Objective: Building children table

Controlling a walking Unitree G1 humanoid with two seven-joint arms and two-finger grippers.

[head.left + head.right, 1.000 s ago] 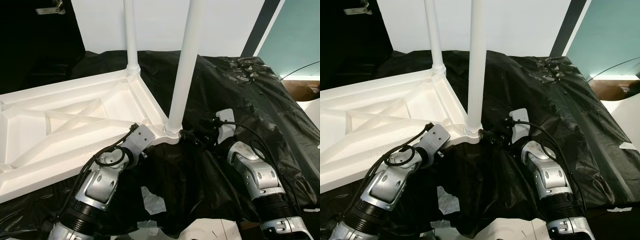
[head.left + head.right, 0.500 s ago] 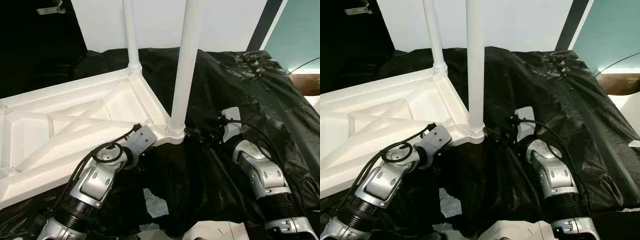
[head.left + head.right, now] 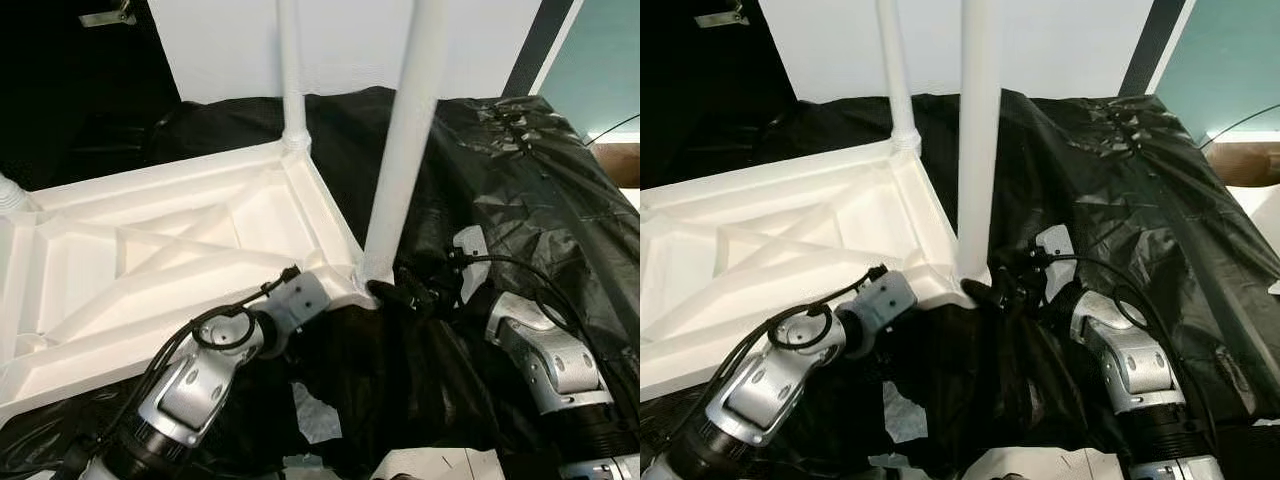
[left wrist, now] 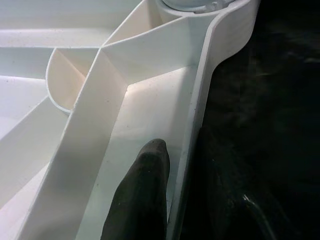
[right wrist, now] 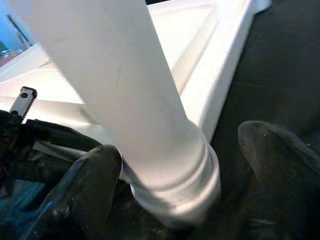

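A crinkled black plastic sheet covers the supporting surface (what is under it cannot be made out). On the sheet lies the white children's table, upside down with its ribbed underside up. Three white legs stand upright from its corners.

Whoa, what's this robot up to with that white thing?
It is putting together a small white table, lying upside down on black plastic sheeting. The right tool sits open around the base of the near leg at the table's corner. The left tool straddles the table's near rim. Another leg stands at the far corner.
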